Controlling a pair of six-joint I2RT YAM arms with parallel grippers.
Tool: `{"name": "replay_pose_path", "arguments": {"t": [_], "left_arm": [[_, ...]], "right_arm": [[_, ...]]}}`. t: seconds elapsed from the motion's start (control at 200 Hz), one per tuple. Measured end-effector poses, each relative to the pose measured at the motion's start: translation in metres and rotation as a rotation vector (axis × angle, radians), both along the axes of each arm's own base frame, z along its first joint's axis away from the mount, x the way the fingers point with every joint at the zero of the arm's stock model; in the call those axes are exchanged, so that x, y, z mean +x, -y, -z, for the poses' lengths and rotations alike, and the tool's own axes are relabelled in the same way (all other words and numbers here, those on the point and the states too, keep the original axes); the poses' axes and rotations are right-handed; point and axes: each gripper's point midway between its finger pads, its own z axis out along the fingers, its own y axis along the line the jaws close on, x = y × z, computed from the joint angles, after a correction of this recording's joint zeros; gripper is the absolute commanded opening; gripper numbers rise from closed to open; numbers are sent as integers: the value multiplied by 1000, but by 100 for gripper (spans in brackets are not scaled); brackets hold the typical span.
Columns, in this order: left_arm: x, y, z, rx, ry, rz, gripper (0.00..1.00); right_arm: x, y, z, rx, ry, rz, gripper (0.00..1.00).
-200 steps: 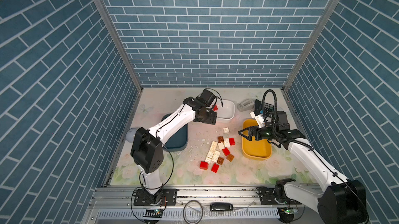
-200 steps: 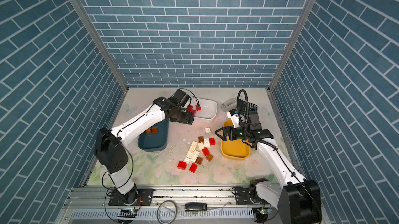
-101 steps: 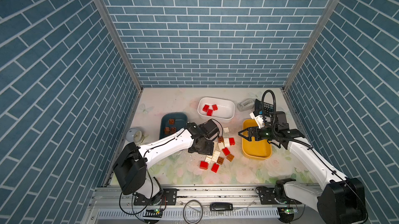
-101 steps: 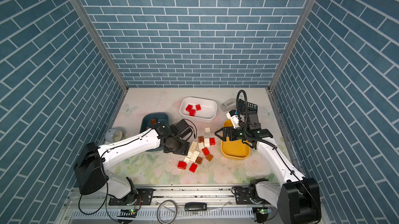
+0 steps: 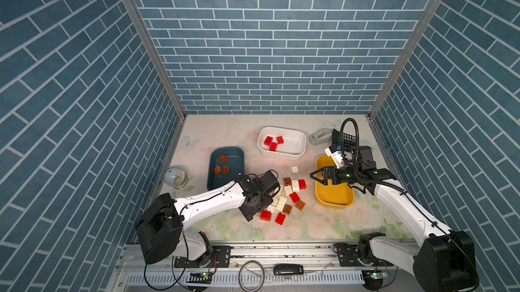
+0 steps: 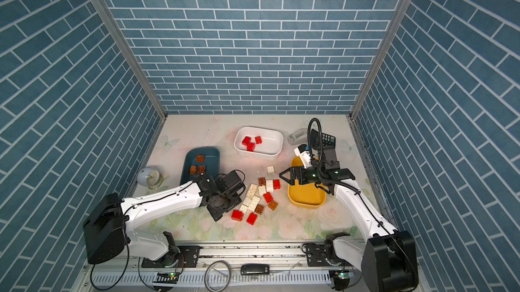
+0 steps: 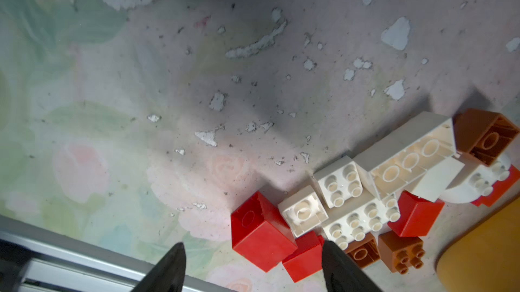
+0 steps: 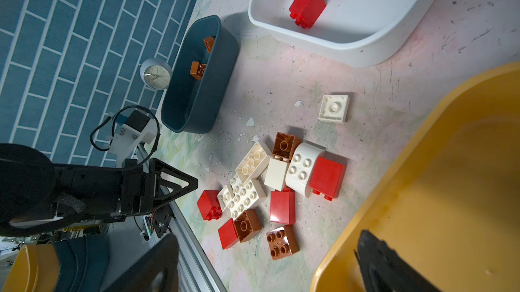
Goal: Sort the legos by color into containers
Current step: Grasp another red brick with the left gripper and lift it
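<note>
A small round pale-blue clock (image 5: 176,176) stands at the floral table's (image 5: 225,133) left edge. Near the far right corner, a grey tape dispenser (image 5: 319,137) sits beside a black calculator (image 5: 349,142).

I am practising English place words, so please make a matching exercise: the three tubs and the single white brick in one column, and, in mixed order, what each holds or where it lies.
1. white tub
2. teal tub
3. yellow tub
4. lone white brick

A. no brick seen inside
B. on the table, apart from the pile
C. holds red bricks
D. holds brown bricks

Pairs: 1-C, 2-D, 3-A, 4-B.
</note>
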Motion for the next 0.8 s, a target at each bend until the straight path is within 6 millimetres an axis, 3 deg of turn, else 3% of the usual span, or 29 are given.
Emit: {"name": "replay_pose_path", "arguments": {"t": [0.185, 0.345, 0.68, 0.8], "left_arm": [[-18, 7, 24, -16, -19, -151, 74], [-14, 18, 36, -34, -15, -234, 68], [-12, 24, 43, -43, -2, -295, 27], [-13, 21, 42, -35, 2, -296, 24]], "right_arm": [[-4, -1, 0, 11, -7, -11, 99], [-8, -1, -3, 20, -2, -17, 99], [-12, -1, -3, 27, -7, -23, 99], [-15, -1, 1, 24, -17, -23, 99]]}}
